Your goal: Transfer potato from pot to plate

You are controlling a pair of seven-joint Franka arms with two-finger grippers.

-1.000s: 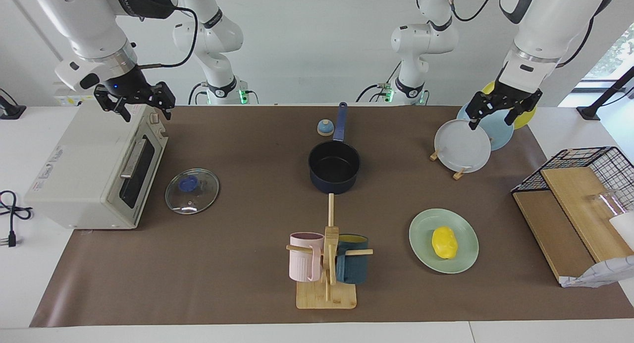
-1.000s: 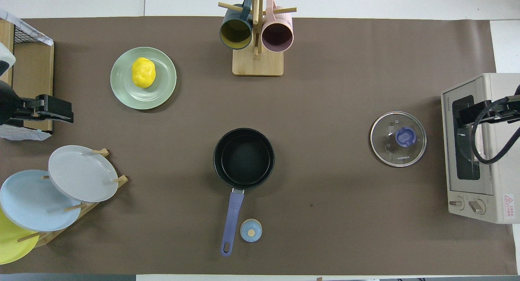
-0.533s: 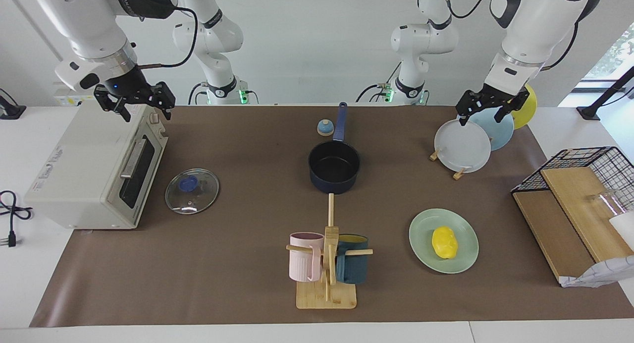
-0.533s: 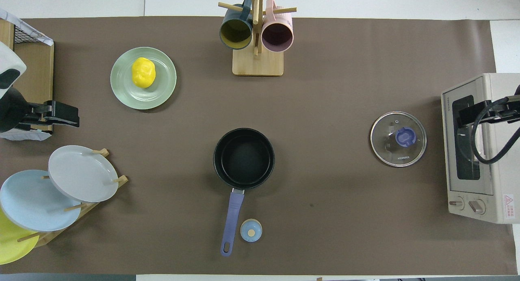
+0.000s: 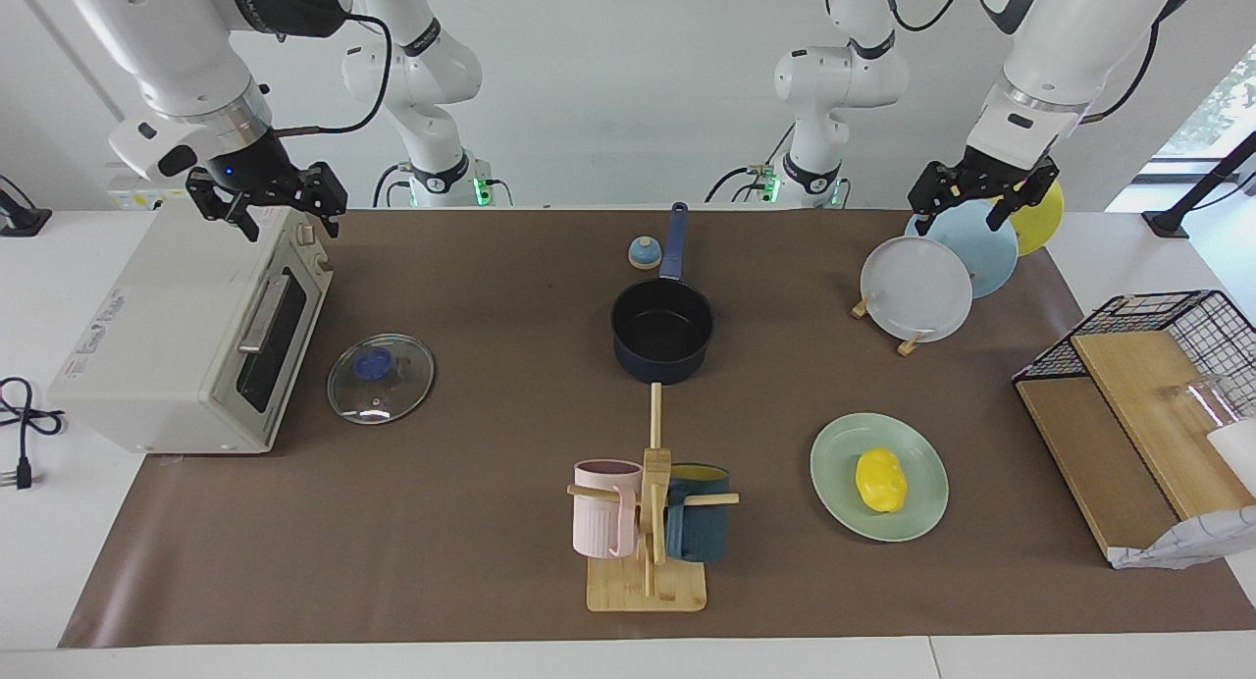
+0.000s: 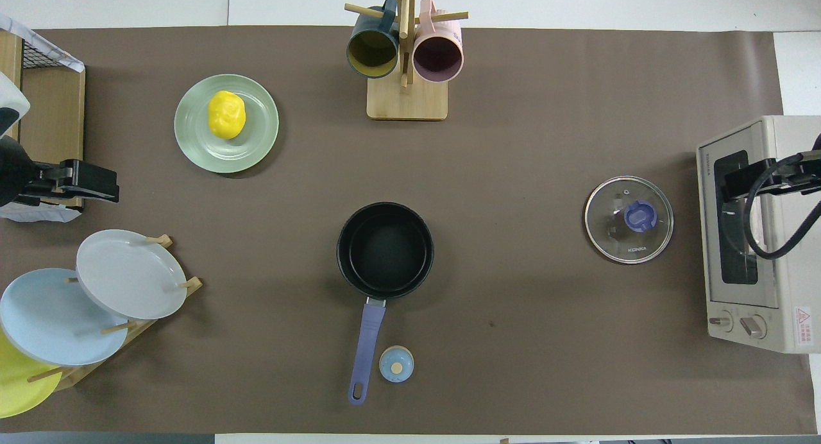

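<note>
The potato [image 5: 880, 480] lies on the mint-green plate [image 5: 840, 507], toward the left arm's end of the table and near the edge farthest from the robots. The pot [image 5: 662, 331] stands empty mid-table, handle pointing at the robots' edge. The left gripper [image 5: 984, 190] hangs spread and empty beside the plate rack [image 5: 908, 345] near the left arm's corner. The right gripper [image 5: 267, 200], fingers apart, waits over the toaster oven [image 5: 191, 331].

Potato [image 5: 880, 479] on plate [image 5: 919, 510], pot [image 5: 662, 331] nearer the robots
</note>
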